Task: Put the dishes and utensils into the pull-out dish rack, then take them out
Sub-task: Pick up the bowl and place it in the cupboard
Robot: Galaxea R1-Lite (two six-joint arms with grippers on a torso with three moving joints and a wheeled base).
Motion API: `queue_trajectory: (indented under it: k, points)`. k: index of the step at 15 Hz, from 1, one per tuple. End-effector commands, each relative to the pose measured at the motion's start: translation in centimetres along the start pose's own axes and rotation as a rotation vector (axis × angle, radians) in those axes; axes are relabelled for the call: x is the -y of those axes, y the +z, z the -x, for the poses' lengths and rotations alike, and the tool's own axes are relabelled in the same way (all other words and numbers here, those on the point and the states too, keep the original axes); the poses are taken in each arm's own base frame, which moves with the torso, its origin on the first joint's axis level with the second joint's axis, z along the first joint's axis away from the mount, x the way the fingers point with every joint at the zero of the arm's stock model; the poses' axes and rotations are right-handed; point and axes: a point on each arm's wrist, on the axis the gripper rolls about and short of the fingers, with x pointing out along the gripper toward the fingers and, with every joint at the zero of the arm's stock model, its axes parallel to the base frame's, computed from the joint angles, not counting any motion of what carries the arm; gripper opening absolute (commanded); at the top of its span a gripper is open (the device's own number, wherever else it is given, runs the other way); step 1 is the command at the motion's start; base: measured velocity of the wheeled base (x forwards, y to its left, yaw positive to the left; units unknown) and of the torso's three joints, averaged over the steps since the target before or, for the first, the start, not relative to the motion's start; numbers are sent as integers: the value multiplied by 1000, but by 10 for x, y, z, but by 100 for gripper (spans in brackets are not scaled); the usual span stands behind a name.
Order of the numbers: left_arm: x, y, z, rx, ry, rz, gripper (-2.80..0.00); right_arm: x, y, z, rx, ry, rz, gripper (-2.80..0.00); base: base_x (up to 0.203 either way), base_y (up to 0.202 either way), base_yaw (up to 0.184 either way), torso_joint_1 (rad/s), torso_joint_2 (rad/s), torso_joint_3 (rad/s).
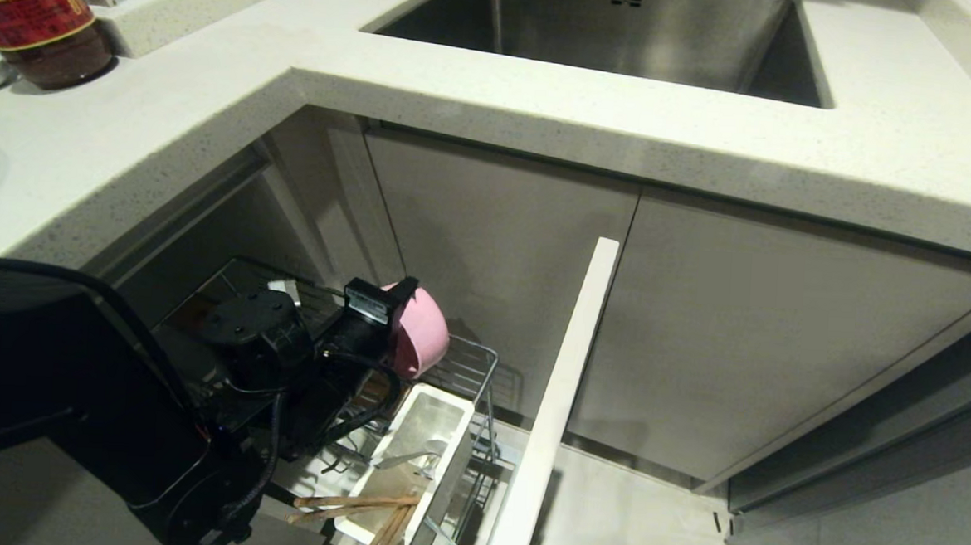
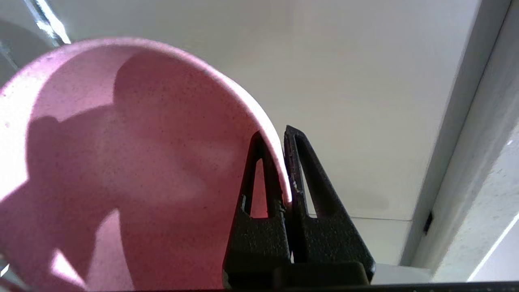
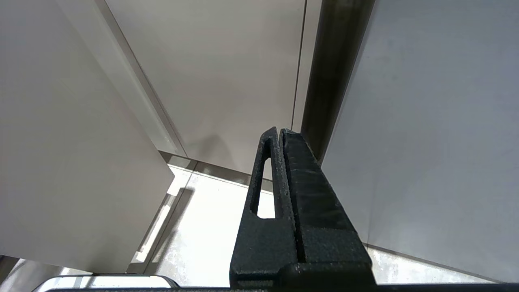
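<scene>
The left gripper (image 1: 397, 297) is clamped on the rim of the matte pink bowl (image 1: 421, 336), which it holds tipped on edge above the pull-out dish rack (image 1: 481, 364), clear of the wires. In the left wrist view the two black fingers (image 2: 259, 178) pinch the bowl's wall (image 2: 121, 162), one inside and one outside.

The rack stands drawn out from under the stone counter (image 1: 543, 118), its pale front panel (image 1: 558, 401) at about 3 o'clock from the bowl. The white utensil holder (image 1: 422, 460) lies at 6 o'clock from the bowl; the wooden chopsticks (image 1: 365, 511) stick out of its near end, and a fork (image 1: 409, 459) lies inside it.

The steel sink (image 1: 631, 31) sits at 1 o'clock, and a red-labelled jar (image 1: 42, 21) at 10 o'clock.

The right gripper (image 3: 279, 136) hangs apart by the cabinet doors, fingers pressed together on nothing.
</scene>
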Motion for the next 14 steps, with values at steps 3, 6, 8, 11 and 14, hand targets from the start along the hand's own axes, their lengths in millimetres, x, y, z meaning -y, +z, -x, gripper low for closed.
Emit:
queue_trajectory:
  k: [3, 6, 8, 11, 14]
  points:
    - [1, 11, 7, 28, 1, 64, -280, 0, -7, -1, -25, 0, 0, -280, 0, 0, 0, 0, 0, 0]
    - [3, 13, 6, 11, -14, 70, -280, 0, -7, -1, -25, 0, 0, -280, 0, 0, 0, 0, 0, 0]
    - [4, 13, 5, 7, -20, 70, -280, 0, -7, -1, -25, 0, 0, -280, 0, 0, 0, 0, 0, 0]
    - [0, 13, 4, 2, -10, 70, -280, 0, -7, -1, -25, 0, 0, -280, 0, 0, 0, 0, 0, 0]
    - [-3, 13, 5, 2, 4, 78, -280, 0, -7, -1, -25, 0, 0, -280, 0, 0, 0, 0, 0, 0]
